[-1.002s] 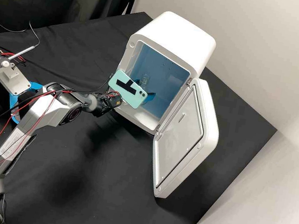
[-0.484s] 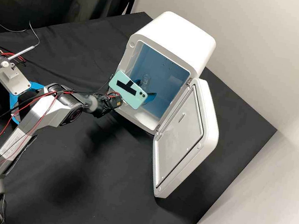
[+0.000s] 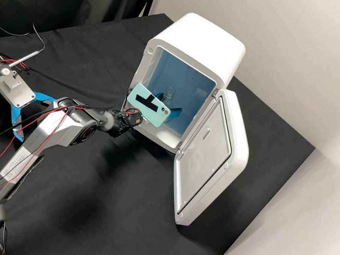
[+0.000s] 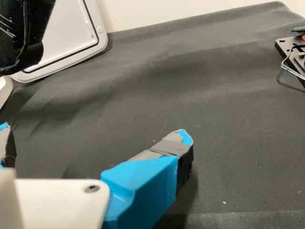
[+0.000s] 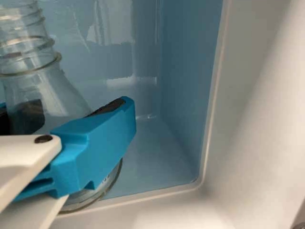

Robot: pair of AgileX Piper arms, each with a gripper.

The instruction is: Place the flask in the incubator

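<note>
High view: right arm edged deeper, right hand (image 3: 173, 109) carrying flask (image 3: 167, 94) farther inside incubator (image 3: 201, 41). Left wrist view: left hand (image 4: 93, 136) hung released over table (image 4: 214, 71). Right wrist view: finger (image 5: 95, 143) clamped flask near front lip; early release risked tipping it out.

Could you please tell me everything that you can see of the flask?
The flask is clear glass and conical, with a threaded neck that looks uncapped in the high view. No liquid shows inside. It stands upright just inside the open incubator, low by the front edge of the blue floor; whether its base rests there I cannot tell. The right hand grips its body, one blue finger pressed across the glass.
</note>
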